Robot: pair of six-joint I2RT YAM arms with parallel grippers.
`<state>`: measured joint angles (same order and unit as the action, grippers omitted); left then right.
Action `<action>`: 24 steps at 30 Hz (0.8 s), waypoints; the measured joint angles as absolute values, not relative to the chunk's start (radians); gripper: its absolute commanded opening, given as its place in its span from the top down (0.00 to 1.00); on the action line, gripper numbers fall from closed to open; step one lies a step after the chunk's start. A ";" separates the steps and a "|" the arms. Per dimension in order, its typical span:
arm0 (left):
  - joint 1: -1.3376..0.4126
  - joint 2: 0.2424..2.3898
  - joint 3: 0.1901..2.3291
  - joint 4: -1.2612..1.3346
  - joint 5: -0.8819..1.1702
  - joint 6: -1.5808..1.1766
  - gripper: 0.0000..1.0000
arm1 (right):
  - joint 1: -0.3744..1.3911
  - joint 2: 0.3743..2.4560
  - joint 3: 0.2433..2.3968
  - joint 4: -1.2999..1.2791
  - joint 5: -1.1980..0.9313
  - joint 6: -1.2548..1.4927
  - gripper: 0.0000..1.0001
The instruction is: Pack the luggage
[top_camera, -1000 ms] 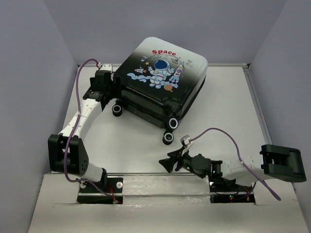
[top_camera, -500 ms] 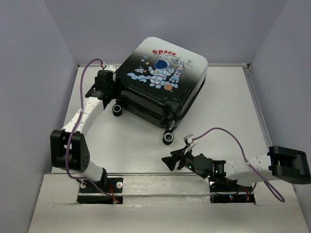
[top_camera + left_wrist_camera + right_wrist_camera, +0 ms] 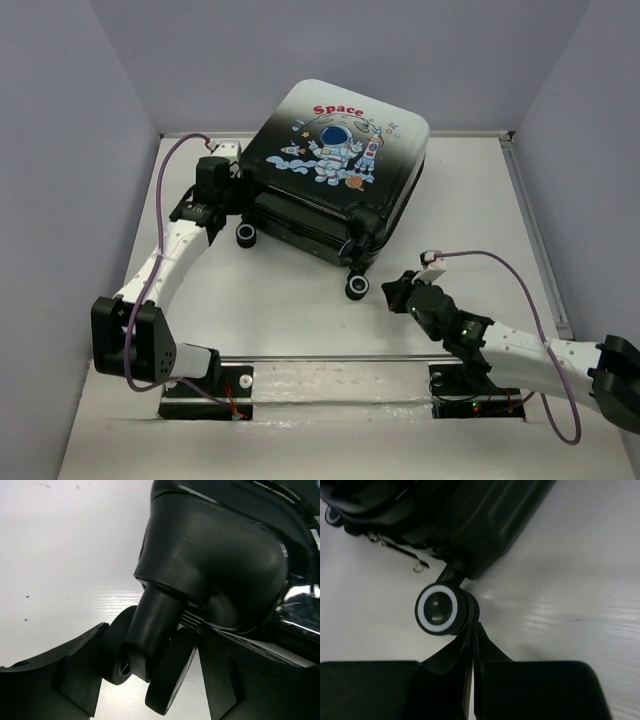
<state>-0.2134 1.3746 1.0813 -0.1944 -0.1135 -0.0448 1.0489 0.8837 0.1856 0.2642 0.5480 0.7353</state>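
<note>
The luggage (image 3: 335,165) lies shut at the back middle of the table, with its astronaut and "Space" print facing up. My left gripper (image 3: 238,220) is at its left corner. In the left wrist view its fingers (image 3: 82,675) stand on both sides of the black twin wheel (image 3: 167,672), and the left gripper (image 3: 152,627) is shut on it. My right gripper (image 3: 392,291) is shut, with nothing in it. Its tips (image 3: 472,626) are just short of the white-ringed wheel (image 3: 437,609) at the luggage's near corner (image 3: 357,287).
A zipper pull (image 3: 395,547) hangs from the luggage's side. Grey walls stand on the left, back and right of the white table (image 3: 300,300). A metal rail (image 3: 330,357) runs along the near edge. A purple cable (image 3: 500,262) loops over the right arm.
The right gripper has swung from the near edge up to the near wheel and shut. The left jaws narrowed onto the left wheel. The luggage has shifted slightly to the right.
</note>
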 measured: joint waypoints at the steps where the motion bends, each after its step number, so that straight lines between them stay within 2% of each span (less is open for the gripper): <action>1: -0.216 1.355 1.070 -0.193 -0.091 -0.051 0.94 | 1.011 0.855 0.191 0.247 0.550 0.733 0.92; 8: -0.231 1.305 1.055 -0.199 0.043 -0.081 0.94 | 0.801 0.736 0.273 0.120 0.546 0.699 0.79; 9: -0.241 1.304 1.055 -0.199 0.062 -0.092 0.94 | 0.793 0.727 0.289 0.100 0.551 0.688 0.68; 10: -0.250 1.302 1.055 -0.198 0.066 -0.096 0.94 | 0.782 0.707 0.315 0.075 0.556 0.676 0.68; 11: -0.264 1.299 1.052 -0.196 0.079 -0.107 0.94 | 0.775 0.688 0.334 0.051 0.558 0.659 0.60; 15: -0.339 1.256 0.994 -0.146 0.121 -0.160 0.94 | 0.765 0.638 0.397 -0.046 0.552 0.601 0.47; 16: -0.359 1.243 0.980 -0.142 0.144 -0.184 0.86 | 0.765 0.639 0.418 -0.091 0.550 0.585 0.45; 18: -0.373 1.226 0.962 -0.127 0.172 -0.229 0.63 | 0.751 0.641 0.442 -0.175 0.536 0.564 0.39; 19: -0.376 1.221 0.955 -0.124 0.177 -0.247 0.42 | 0.749 0.643 0.447 -0.196 0.515 0.560 0.37; 21: -0.381 1.218 0.940 -0.111 0.191 -0.284 0.28 | 0.749 0.633 0.448 -0.223 0.456 0.557 0.35; 23: -0.380 1.217 0.921 -0.096 0.207 -0.321 0.20 | 0.754 0.591 0.448 -0.255 0.398 0.557 0.34; 24: -0.381 1.215 0.911 -0.093 0.216 -0.340 0.19 | 0.754 0.569 0.448 -0.263 0.378 0.558 0.33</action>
